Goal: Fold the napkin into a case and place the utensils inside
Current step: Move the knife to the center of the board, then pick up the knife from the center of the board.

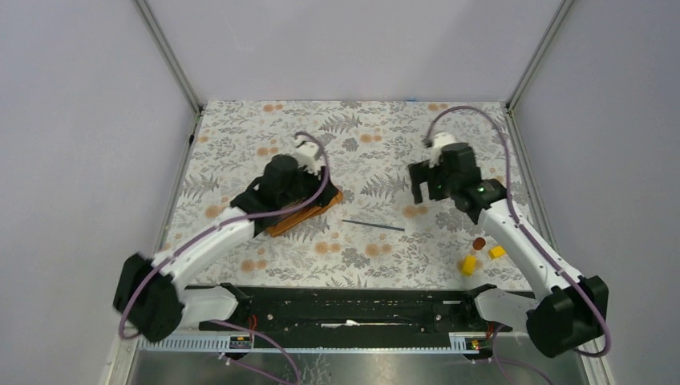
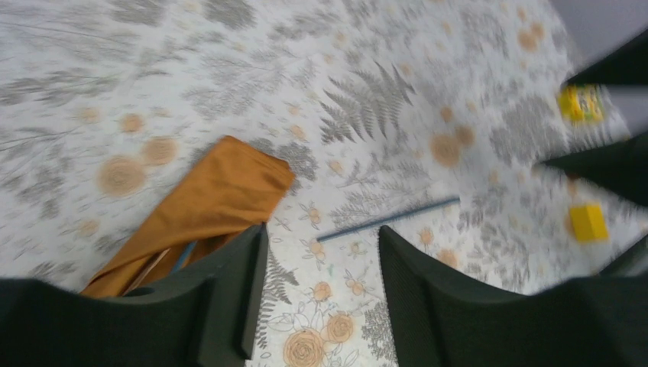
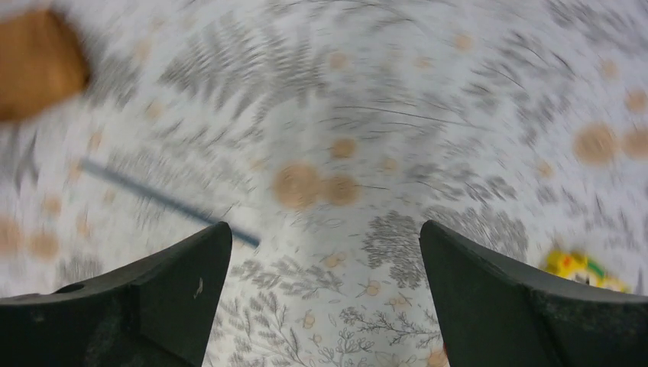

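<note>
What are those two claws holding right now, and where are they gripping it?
Nothing. The left gripper and the right gripper are both open and empty; the slim dark utensil lies loose on the tablecloth.

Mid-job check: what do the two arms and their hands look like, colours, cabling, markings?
The left arm and right arm have white links with black joints and bases. A thin purple cable loops along each. The left hand and right hand are black, each with two broad wedge-shaped fingers. A small green light glows near the right wrist.
</note>
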{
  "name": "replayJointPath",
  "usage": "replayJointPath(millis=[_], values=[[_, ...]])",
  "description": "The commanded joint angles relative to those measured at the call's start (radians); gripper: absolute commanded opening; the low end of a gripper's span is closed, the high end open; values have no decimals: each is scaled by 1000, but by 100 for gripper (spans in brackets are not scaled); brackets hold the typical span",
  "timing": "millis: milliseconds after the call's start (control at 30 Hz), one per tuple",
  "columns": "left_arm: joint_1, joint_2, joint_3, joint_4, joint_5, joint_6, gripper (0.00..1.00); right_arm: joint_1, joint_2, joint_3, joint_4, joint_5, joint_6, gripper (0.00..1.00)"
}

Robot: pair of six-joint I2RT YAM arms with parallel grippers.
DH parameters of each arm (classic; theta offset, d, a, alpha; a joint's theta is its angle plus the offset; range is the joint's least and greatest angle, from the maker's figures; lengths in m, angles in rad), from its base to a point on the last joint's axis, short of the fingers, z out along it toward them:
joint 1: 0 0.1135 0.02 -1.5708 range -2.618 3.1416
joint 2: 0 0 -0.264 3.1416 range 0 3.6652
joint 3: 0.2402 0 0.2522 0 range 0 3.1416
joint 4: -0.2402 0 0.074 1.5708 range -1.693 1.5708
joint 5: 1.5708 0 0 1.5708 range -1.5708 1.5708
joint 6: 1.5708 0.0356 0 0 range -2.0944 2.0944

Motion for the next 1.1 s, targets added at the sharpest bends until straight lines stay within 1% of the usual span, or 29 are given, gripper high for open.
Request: replayJointPath(millis=[0,67,133,200,267,367,500,600,667,733,900,967,1067], values=[[-84,305,195,-25,351,262,53,-237,22,7,-68,28,412,100],[-182,444,312,-157,314,438,52,-308,4,-28,-40,-69,469,100],[-263,582,426,-279,212,545,50,-334,-22,-64,-4,-119,500,100],[-317,708,528,-371,127,612,47,-337,-43,-92,27,-139,507,100],[-347,806,604,-413,51,638,45,-340,-53,-110,33,-116,507,100],[-368,897,689,-440,10,659,44,-345,-66,-134,40,-82,488,100],[-381,951,734,-456,-12,671,43,-346,-86,-159,52,-68,478,100],[-385,978,738,-476,-24,677,39,-346,-96,-168,59,-71,480,100],[-387,994,742,-499,-11,689,33,-346,-91,-169,61,-65,478,100],[-388,1003,743,-520,-13,694,29,-348,-85,-171,60,-58,478,100],[-385,1054,757,-558,-51,697,17,-351,-73,-180,65,-52,477,100],[-385,1071,784,-579,-53,687,16,-354,-73,-182,64,-52,478,100],[-385,1030,786,-561,-2,670,20,-357,-80,-185,64,-46,474,100]])
